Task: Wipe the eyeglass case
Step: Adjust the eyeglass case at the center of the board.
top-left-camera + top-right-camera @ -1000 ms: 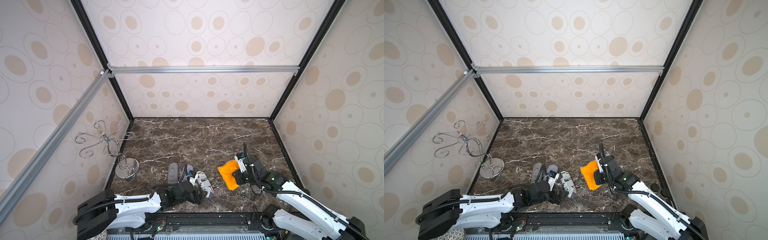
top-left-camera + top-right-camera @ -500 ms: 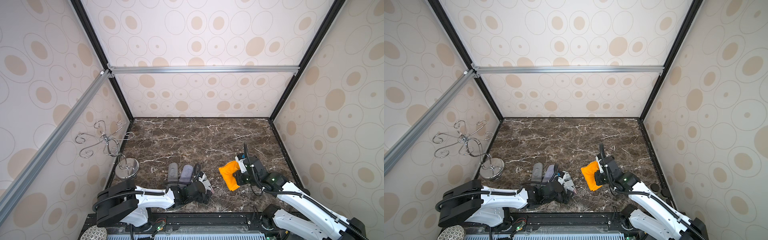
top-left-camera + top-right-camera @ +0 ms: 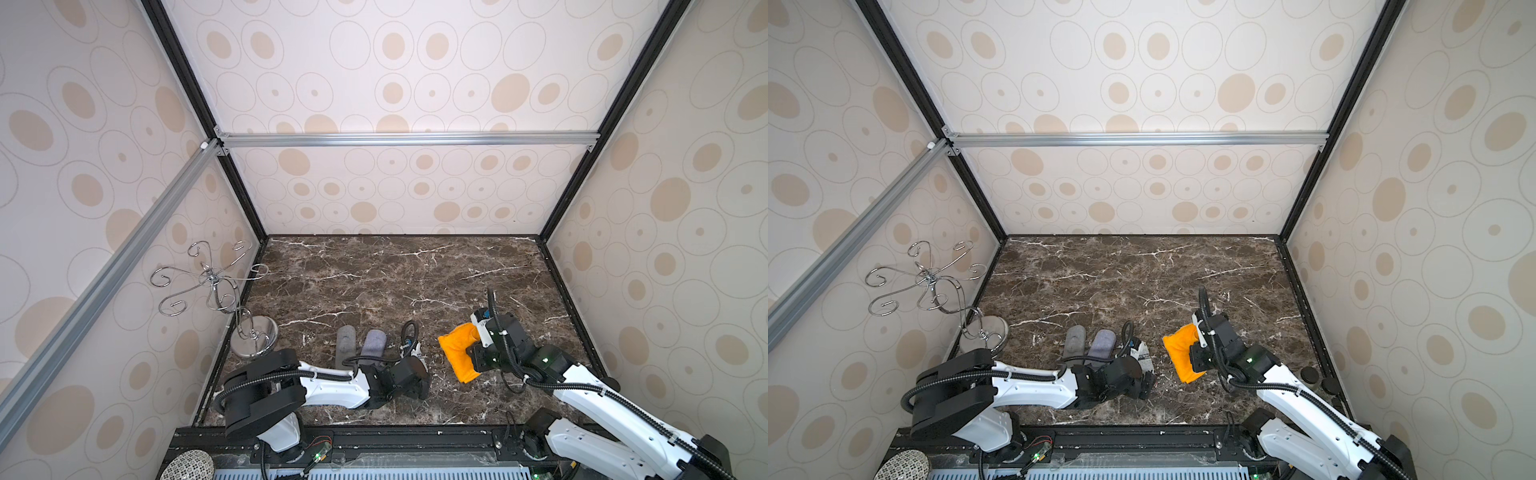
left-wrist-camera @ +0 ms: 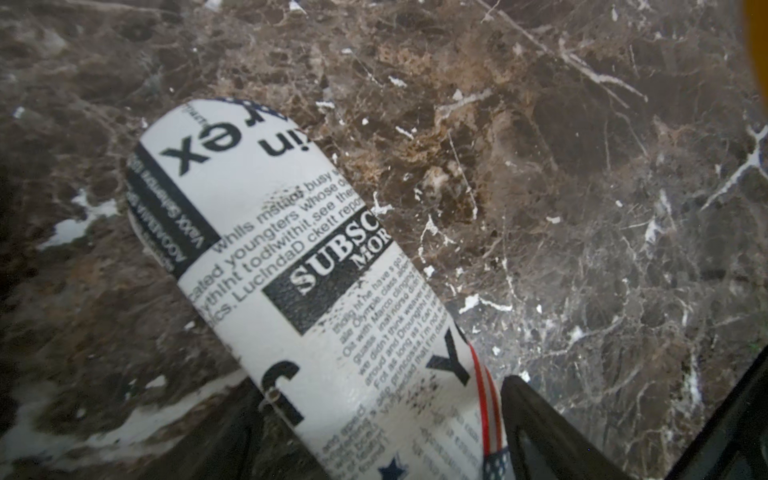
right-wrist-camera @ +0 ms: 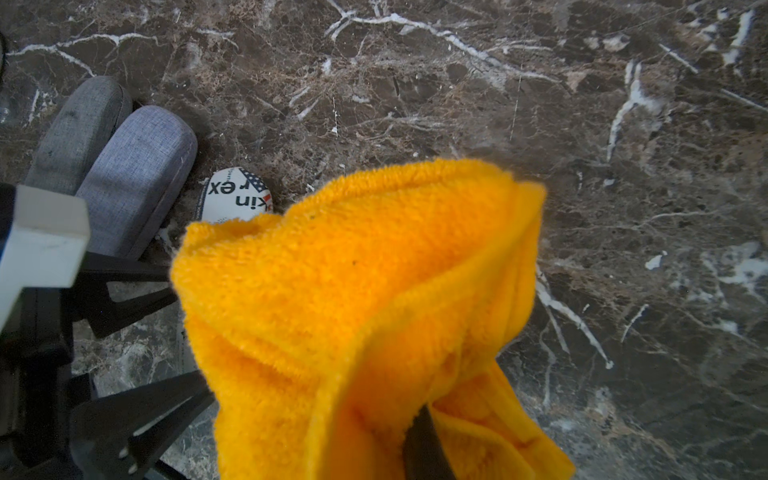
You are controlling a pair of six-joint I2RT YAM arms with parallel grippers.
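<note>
The eyeglass case [image 4: 316, 266], white with newspaper print, lies on the dark marble floor near the front; only its far end [image 3: 412, 350] shows in both top views. My left gripper [image 4: 382, 386] straddles its near end, with a black finger against each long side. My right gripper [image 3: 478, 336] hovers just right of the case, shut on a fluffy orange cloth [image 5: 374, 270] that hangs down toward the floor. In the right wrist view the case's tip [image 5: 237, 195] peeks out beside the cloth.
A dark grey case [image 3: 345, 345] and a blue-grey case [image 3: 373, 343] lie side by side just left of the printed one. A chrome hook stand [image 3: 253, 336] sits at the left edge. Patterned walls close in the marble floor [image 3: 395, 282].
The left arm has swung in over the printed case, covering more of it, and its jaws have narrowed onto the case's sides. The right arm and cloth have barely moved.
</note>
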